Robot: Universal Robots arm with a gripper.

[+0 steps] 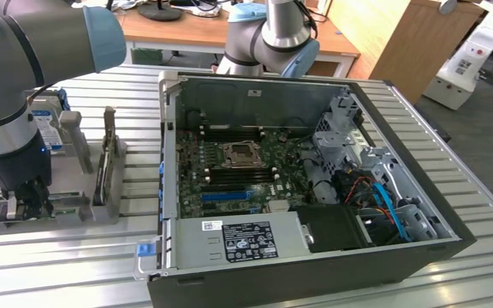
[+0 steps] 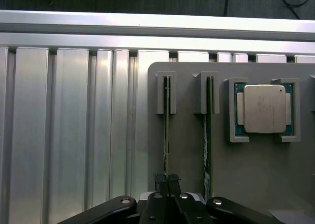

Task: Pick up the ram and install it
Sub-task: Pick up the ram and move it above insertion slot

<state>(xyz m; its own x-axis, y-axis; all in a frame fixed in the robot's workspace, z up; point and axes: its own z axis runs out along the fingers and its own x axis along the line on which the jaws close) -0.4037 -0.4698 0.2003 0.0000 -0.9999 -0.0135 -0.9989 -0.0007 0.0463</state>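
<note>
Exterior view first. The gripper (image 1: 24,204) is down in the grey holder (image 1: 88,212) at the exterior view's left, beside the open case (image 1: 315,273). A second stick (image 1: 107,160) stands on edge in that holder, with a blue-labelled drive (image 1: 51,136) racked behind it. The case lies lid-off on the table (image 1: 486,212) and holds the board (image 1: 229,179). The socket (image 1: 239,154) is bare, and the long slots beside it look unfilled. Cables and drive bays crowd the exterior view's right.

Now the wrist view. The ram (image 2: 166,135) stands edge-on in its holder slot, and the fingertips (image 2: 159,178) press on either face. The gripper (image 2: 166,178) is closed almost to nothing, clamped on the thin board. The second stick sits just beside it in the next slot, and the CPU (image 2: 264,108) lies flat in its square pocket beyond.

As for trouble, it's a slim hold on a slim board. If the clamp sits off-centre, the ram could tilt and snag the slot's guide walls, or slip out. The neighbouring stick is close enough for a finger to nudge.
</note>
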